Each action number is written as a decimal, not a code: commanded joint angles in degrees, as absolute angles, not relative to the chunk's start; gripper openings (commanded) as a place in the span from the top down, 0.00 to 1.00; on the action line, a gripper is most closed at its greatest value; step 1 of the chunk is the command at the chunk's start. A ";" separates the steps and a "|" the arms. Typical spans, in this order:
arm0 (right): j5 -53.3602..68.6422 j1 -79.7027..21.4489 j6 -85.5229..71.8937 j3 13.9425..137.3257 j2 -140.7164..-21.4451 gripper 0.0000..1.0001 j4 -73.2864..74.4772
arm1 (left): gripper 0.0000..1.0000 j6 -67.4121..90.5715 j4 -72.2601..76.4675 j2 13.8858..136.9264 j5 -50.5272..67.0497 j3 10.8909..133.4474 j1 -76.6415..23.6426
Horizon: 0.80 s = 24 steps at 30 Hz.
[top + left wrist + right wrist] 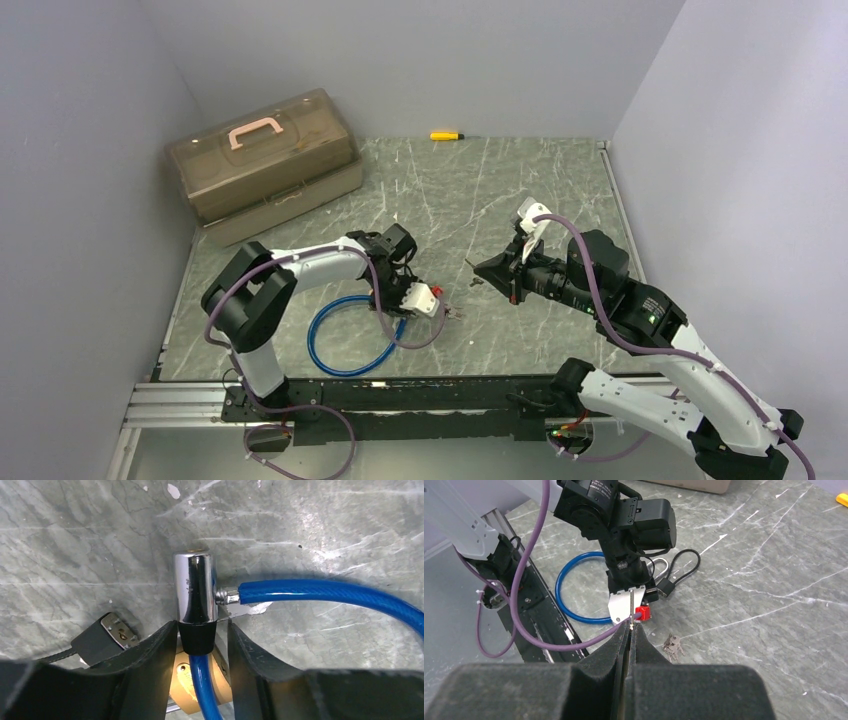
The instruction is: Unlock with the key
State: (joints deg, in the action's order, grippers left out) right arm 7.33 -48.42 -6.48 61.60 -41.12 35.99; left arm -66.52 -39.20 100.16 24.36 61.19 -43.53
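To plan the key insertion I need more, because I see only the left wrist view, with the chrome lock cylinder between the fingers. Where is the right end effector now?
Observer: The right end effector is raised off the table, to the right of the left end effector, and points toward it.
Operator: Does it hold something?
Observer: Its jaws are shut on a thin metal blade seen edge-on, which seems to be the key.
Operator: Are other keys near?
Observer: Yes, a small bunch of keys lies on the table just ahead of the right end effector's tip.
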 commanded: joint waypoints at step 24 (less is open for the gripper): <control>9.97 -48.35 -5.81 73.27 -45.12 1.00 40.28 | 1.00 -55.11 -54.35 69.55 24.42 75.32 -45.34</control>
State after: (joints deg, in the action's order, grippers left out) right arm 6.31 -48.42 -6.46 67.75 -42.89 39.16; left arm -57.28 -48.27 76.69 19.86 70.67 -45.06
